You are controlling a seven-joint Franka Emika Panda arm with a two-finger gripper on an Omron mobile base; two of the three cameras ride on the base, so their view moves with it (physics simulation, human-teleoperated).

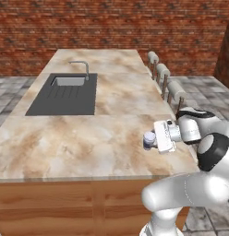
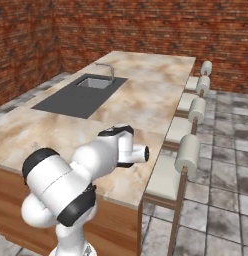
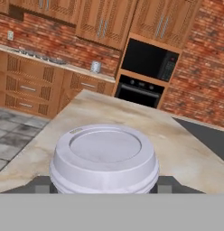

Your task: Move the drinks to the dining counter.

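Left base view: the pincer, right of centre, is clenched on the small white cup with a dark-blue band, held just above the long beige marble counter near its near right corner. I cannot tell whether the base touches yet. Hand view shows the cup's white lid close up at lower centre. Risk — released too high or tilted, the cup may topple, and this near the edge it could roll off toward the padded stools.
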